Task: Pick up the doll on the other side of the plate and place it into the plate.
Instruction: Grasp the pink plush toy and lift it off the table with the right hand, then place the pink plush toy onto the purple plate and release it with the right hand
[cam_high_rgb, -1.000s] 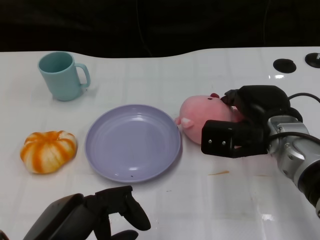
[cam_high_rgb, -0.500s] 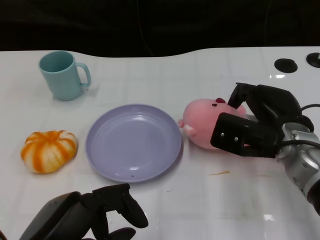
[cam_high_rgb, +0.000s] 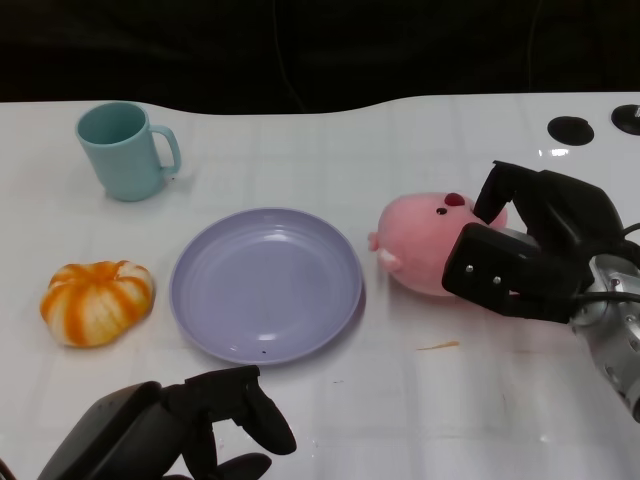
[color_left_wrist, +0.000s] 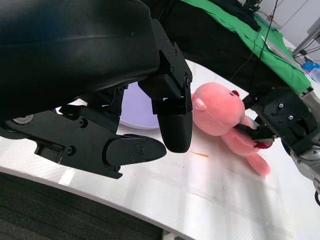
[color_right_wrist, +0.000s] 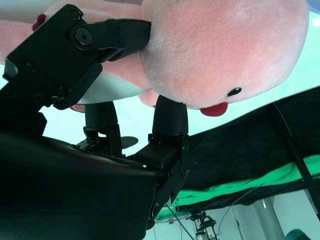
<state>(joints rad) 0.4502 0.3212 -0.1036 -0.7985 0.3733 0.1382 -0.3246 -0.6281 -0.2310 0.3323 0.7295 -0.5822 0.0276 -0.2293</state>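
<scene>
A pink plush doll (cam_high_rgb: 428, 236) lies just right of the lavender plate (cam_high_rgb: 265, 284), its head toward the plate. My right hand (cam_high_rgb: 530, 250) grips the doll's body, fingers wrapped over and under it. The right wrist view shows the doll (color_right_wrist: 225, 55) pressed between the black fingers (color_right_wrist: 170, 117). The left wrist view shows the doll (color_left_wrist: 225, 112) and the plate (color_left_wrist: 137, 102) beyond my own hand. My left hand (cam_high_rgb: 215, 425) hangs low at the front left, fingers loosely curled, holding nothing.
A teal mug (cam_high_rgb: 125, 150) stands at the back left. An orange and white pumpkin toy (cam_high_rgb: 97, 301) lies left of the plate. Two black round holes (cam_high_rgb: 570, 128) mark the table's far right. A small orange streak (cam_high_rgb: 437, 346) lies on the table.
The right hand has drawn the doll to the right, a little away from the plate's rim, and tipped it so its face shows more. The left hand has barely moved.
</scene>
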